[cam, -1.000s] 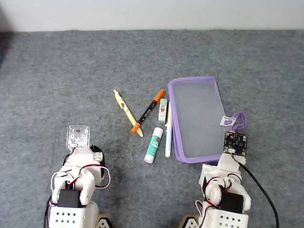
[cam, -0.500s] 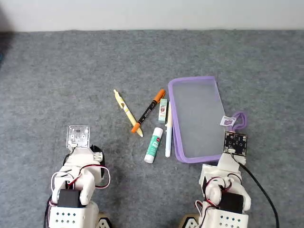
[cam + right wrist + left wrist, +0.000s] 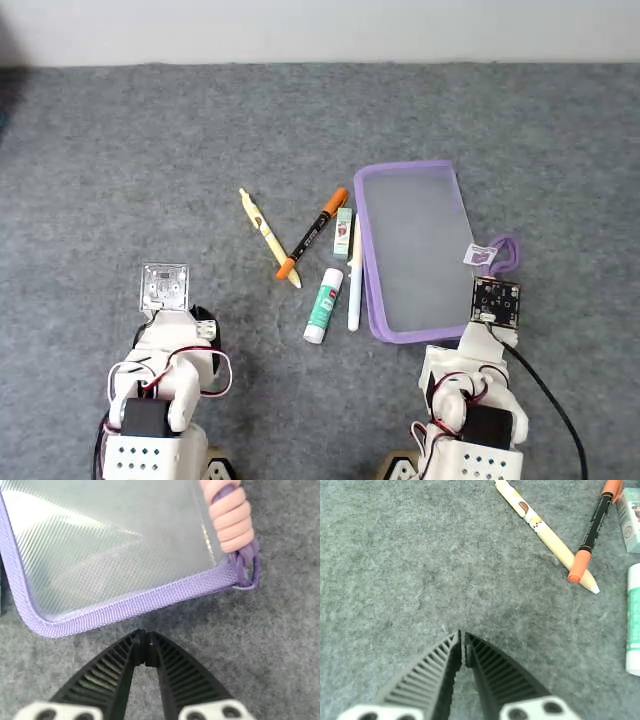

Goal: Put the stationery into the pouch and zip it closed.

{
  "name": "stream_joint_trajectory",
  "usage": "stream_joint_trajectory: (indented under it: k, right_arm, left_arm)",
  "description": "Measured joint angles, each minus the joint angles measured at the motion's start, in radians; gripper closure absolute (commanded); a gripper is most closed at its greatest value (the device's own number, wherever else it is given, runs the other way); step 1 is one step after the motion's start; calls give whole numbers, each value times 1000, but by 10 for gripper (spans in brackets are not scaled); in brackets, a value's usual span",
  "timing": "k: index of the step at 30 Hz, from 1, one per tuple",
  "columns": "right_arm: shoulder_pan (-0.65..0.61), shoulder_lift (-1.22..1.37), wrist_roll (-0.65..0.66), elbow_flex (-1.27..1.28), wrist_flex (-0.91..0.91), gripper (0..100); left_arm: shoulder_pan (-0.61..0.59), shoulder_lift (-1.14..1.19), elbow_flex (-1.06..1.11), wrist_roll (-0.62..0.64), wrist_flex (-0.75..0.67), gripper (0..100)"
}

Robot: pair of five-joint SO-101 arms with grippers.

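Grasping well means opening the clenched, empty left gripper (image 3: 463, 641) across the cream pen (image 3: 545, 536), ahead of it toward the pouch (image 3: 125, 607), which lies just beyond the likewise clenched right gripper (image 3: 145, 641).

The pouch (image 3: 365, 270) is showing a purple border around a clear face with diagonal lines. The marker (image 3: 312, 233) is wearing black with orange ends, the pen (image 3: 262, 230) is looking cream with brown marks, the glue stick (image 3: 324, 305) is showing white and green, and the worktop (image 3: 150, 150) is lying grey.
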Motion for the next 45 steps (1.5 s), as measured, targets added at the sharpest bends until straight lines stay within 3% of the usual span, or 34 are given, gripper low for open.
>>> stream_joint_trajectory:
  k: [35, 42, 45]
  right_arm:
    - [0, 0, 0, 0, 0, 990]
    - [0, 0, 0, 0, 0, 990]
    - [0, 0, 0, 0, 0, 990]
  left_arm:
    - [0, 0, 0, 0, 12, 986]
    - [0, 0, -86, 0, 32, 860]
    - [0, 0, -147, 0, 32, 878]
